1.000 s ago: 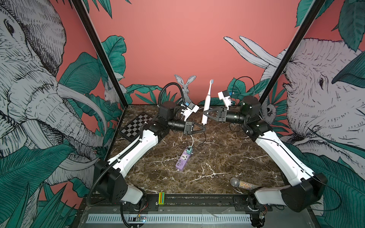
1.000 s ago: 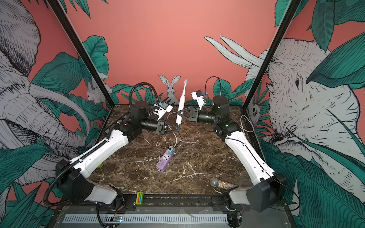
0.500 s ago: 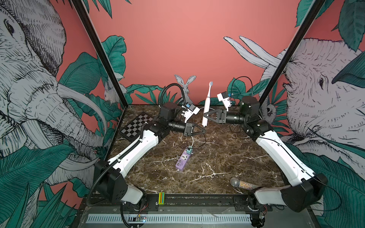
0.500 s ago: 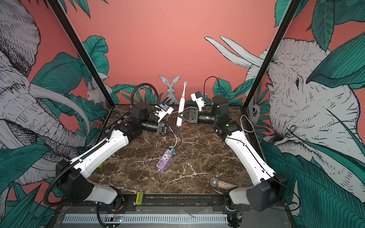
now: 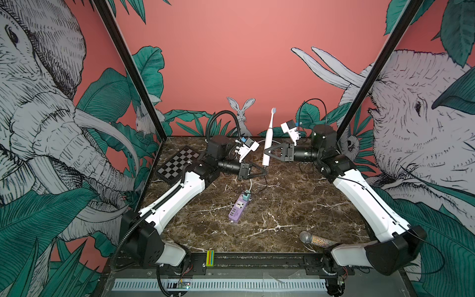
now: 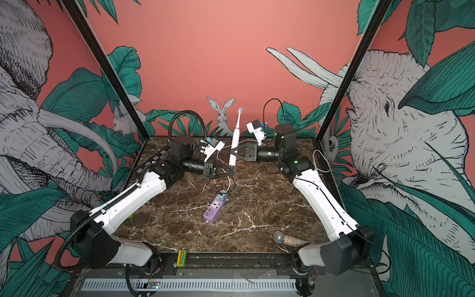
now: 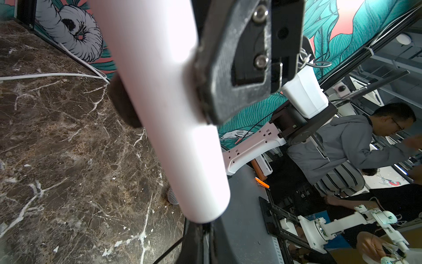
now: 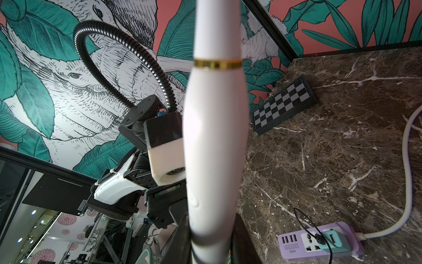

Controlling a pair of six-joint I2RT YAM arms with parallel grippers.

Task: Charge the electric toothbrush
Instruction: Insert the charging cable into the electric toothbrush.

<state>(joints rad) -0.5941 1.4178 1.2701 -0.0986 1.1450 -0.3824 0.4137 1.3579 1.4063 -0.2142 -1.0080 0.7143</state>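
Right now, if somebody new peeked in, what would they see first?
The white electric toothbrush stands out, held upright with its bristles up by the right gripper near the back middle of the marble table. The shut left gripper points at its lower end from just below. A purple power strip lies mid-table, and a glittery microphone lies near the right arm's base.
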